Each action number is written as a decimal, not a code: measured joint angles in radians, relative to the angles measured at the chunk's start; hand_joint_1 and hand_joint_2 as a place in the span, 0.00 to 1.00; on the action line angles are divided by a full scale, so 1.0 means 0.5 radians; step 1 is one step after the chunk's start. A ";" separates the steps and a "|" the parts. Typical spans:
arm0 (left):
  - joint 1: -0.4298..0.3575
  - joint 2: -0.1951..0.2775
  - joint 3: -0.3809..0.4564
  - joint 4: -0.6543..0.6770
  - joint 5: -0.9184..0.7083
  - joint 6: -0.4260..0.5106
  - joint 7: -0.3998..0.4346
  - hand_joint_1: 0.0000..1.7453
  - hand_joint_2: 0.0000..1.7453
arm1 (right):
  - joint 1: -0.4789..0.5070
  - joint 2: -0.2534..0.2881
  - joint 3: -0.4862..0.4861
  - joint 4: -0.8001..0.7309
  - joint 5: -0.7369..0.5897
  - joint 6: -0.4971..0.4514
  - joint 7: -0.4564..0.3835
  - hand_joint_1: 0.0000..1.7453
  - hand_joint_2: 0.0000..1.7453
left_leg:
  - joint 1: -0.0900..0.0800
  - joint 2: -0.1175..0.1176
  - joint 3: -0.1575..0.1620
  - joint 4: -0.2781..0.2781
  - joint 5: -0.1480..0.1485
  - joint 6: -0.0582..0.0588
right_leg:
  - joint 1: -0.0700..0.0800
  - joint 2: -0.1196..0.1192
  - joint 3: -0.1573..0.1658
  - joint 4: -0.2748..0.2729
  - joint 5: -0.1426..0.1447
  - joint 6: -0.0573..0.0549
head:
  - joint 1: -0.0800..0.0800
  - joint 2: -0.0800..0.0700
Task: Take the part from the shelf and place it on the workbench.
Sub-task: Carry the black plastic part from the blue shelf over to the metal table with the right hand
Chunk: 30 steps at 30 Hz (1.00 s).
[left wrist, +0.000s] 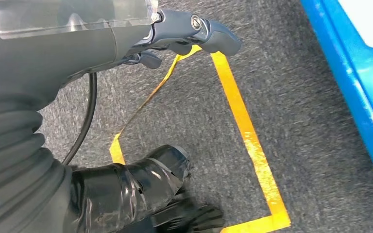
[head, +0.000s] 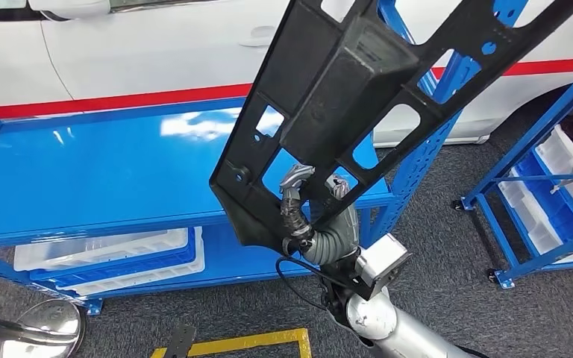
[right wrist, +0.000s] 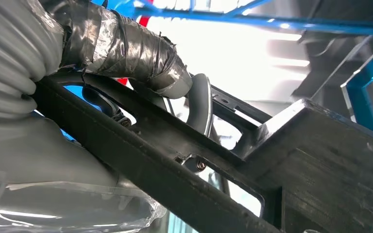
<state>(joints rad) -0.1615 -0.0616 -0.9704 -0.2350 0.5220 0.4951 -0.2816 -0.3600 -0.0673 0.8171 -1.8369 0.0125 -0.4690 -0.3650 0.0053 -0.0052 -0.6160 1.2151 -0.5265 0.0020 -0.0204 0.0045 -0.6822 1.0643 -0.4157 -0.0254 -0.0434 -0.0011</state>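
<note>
Left hand (left wrist: 126, 194): we see it hanging over grey carpet and yellow floor tape (left wrist: 245, 136); fingers open, nothing in them; fingertips cut off at the frame edge.
Shelf (head: 104, 171): our landmark, a blue rack with a bare top deck; its left end is cut off.
Bins (head: 112, 257): white and blue, on the deck under the shelf top, partly hidden by its front rail.
Part (head: 358, 89): black slotted frame, raised and tilted over the shelf's right end; its upper end leaves the frame.
Right hand (head: 310, 205): we see it clamped on the part's lower end; fingers largely hidden behind the bar.
Car (head: 142, 45): white with a red stripe, behind the shelf, mostly cut off.
</note>
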 joint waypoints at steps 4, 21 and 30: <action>-0.013 0.002 0.002 0.000 -0.002 0.000 -0.006 0.00 1.00 | 0.010 0.002 0.000 -0.003 0.141 -0.142 0.004 1.00 1.00 | -0.039 -0.003 0.297 -0.462 -0.042 0.057 | -0.007 -0.008 -0.021 -0.037 0.086 0.041 | -0.004 0.000; 0.018 -0.009 0.003 0.000 0.020 0.000 0.003 0.00 1.00 | 0.063 -0.013 0.000 -0.003 -0.117 0.021 -0.058 1.00 1.00 | -0.012 0.022 -0.128 -0.337 0.272 0.014 | -0.011 -0.007 0.275 -0.002 -0.221 0.051 | 0.023 0.000; 0.029 -0.009 0.004 0.000 0.023 -0.003 0.016 0.00 1.00 | 0.103 -0.014 0.000 -0.002 -0.155 0.004 -0.100 1.00 1.00 | 0.008 0.018 -0.084 0.120 0.000 -0.030 | -0.012 -0.015 0.014 -0.004 -0.003 0.012 | 0.002 0.000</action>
<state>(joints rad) -0.1471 -0.0660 -0.9686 -0.2350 0.5337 0.4938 -0.2735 -0.3084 -0.0744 0.8171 -1.8377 -0.0651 -0.4670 -0.4150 0.0093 0.0038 -0.6581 1.2750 -0.5264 -0.0128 -0.0265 -0.0032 -0.6754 1.0625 -0.4171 -0.0195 -0.0422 -0.0012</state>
